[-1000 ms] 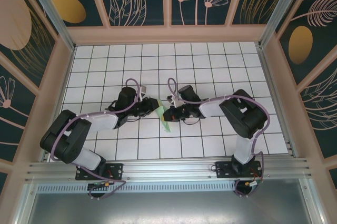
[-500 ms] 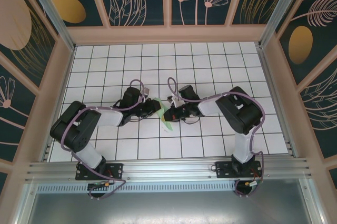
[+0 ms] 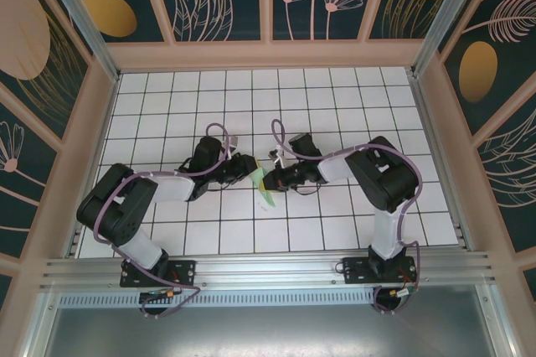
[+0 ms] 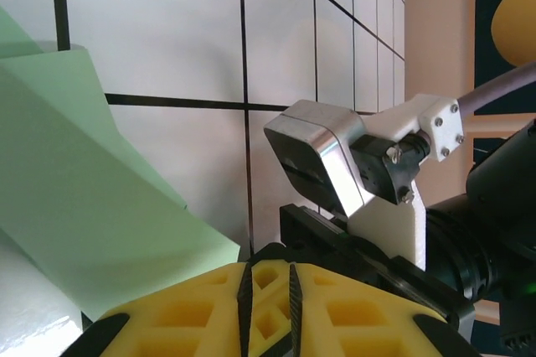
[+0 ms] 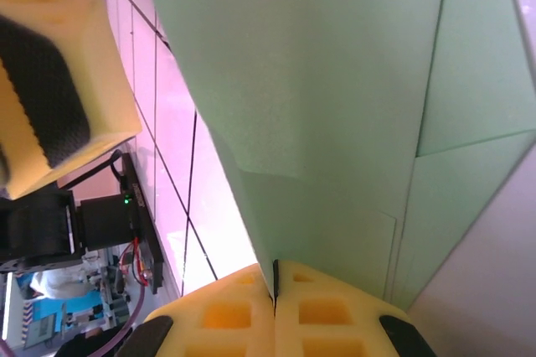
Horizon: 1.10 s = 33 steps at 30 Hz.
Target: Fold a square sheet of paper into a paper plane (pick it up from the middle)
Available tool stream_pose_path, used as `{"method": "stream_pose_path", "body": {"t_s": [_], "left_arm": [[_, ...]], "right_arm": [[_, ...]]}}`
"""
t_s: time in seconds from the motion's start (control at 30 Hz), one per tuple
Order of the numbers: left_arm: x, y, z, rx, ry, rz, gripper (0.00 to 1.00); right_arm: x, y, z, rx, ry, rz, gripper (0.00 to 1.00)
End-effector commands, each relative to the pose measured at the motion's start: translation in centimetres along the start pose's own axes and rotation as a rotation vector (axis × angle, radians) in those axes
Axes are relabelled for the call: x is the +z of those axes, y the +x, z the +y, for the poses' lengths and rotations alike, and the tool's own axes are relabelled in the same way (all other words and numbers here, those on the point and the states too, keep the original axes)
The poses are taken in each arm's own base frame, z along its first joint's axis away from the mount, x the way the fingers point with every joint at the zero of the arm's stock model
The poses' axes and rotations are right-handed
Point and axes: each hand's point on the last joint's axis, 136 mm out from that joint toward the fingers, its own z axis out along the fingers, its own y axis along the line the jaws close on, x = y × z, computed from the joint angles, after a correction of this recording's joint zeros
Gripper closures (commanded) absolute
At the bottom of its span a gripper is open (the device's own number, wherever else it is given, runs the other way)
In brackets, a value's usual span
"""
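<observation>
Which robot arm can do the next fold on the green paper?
Probably left: the right gripper is shut on the green paper, holding it, while the left gripper sits beside its edge, seemingly free to push.

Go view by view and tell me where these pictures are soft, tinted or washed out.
Top external: evenly lit and sharp, the side walls splayed by the wide lens. Left wrist: tiles bright, grid lines crisp. Right wrist: the tiles carry a pink cast, the green paper is sharp, and the background at lower left is blurred.
</observation>
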Motion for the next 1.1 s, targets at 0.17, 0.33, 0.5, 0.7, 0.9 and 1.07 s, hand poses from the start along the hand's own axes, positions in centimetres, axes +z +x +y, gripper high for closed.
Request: {"method": "stream_pose_path", "body": {"t_s": [0.17,0.33,0.5,0.7,0.9,1.07], "left_arm": [[1.1,0.4,0.7,0.02,-0.001,0.017,0.79],[1.8,0.1,1.6,0.009,-0.017,-0.001,0.79],[2.5,-0.4,1.4,0.01,0.004,-0.01,0.79],[3.3,-0.9,2.6,-0.008,-0.024,-0.031,0.79],[3.3,-1.4,3.0,-0.031,-0.035,-0.064,0.8],[3.3,-1.5,2.5,-0.037,-0.015,-0.066,0.81]], "right_arm": [[0.3,-0.8,-0.5,0.003,-0.045,0.025,0.97],[-0.1,-1.1,-1.1,0.022,-0.046,0.017,0.98],[-0.2,-1.1,-1.1,0.022,-0.041,0.023,0.96],[-0.7,-1.8,-0.5,0.005,-0.014,0.001,0.86],[-2.0,-2.3,0.1,-0.049,0.08,-0.041,0.73],[-2.4,-2.0,-0.3,-0.089,0.159,-0.045,0.73]]}}
